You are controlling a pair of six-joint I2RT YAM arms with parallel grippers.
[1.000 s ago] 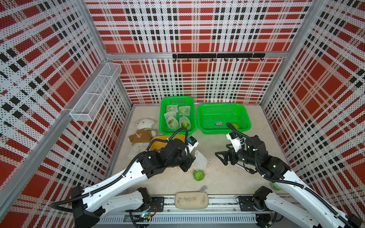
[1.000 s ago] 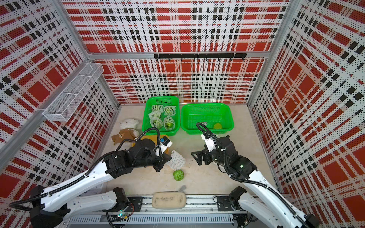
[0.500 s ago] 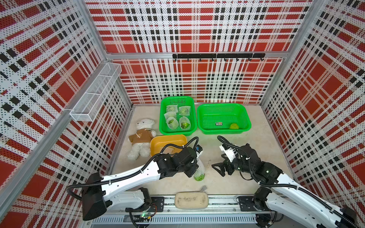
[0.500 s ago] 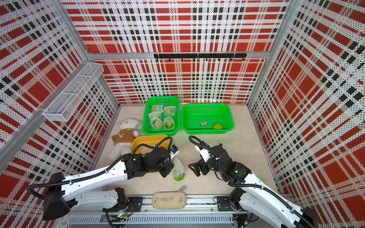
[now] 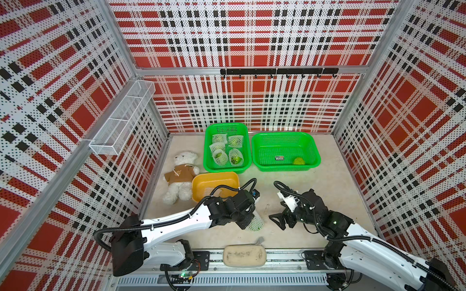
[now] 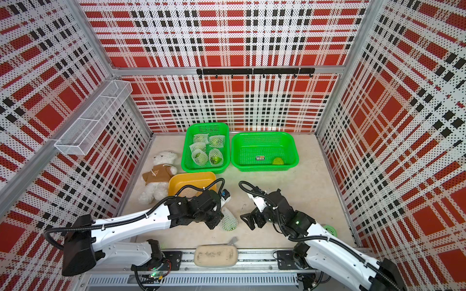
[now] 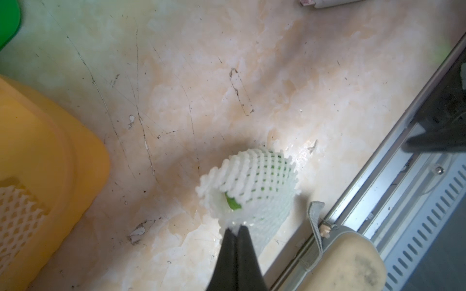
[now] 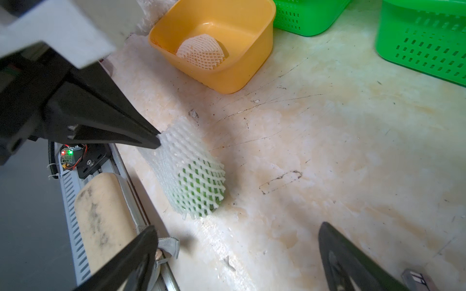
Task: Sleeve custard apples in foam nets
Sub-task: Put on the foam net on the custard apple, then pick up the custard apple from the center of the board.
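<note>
- Four sleeved apples (image 5: 235, 158) lie in the left basket (image 5: 224, 169); the right basket (image 5: 285, 167) holds one bare apple (image 5: 298, 160).
- Tub (image 8: 242, 75): the right wrist view alone shows its spare net (image 8: 200, 53) whole.
- Left gripper (image 7: 235, 228) pinches the net (image 8: 191, 173) by its rim; right gripper (image 5: 277, 221) spread, near.
- Netted apple (image 8: 201, 194) rests on the table (image 8: 327, 151); next, likely pull the net fully over.

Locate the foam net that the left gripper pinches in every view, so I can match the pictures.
In a top view: foam net at front centre, in front of the yellow tub.
In a top view: same place, custard apple showing green inside.
Left wrist: net right at the shut left gripper.
Right wrist: net between the open right gripper and the tub.
Shared landmark: the yellow tub, in all four.
</note>
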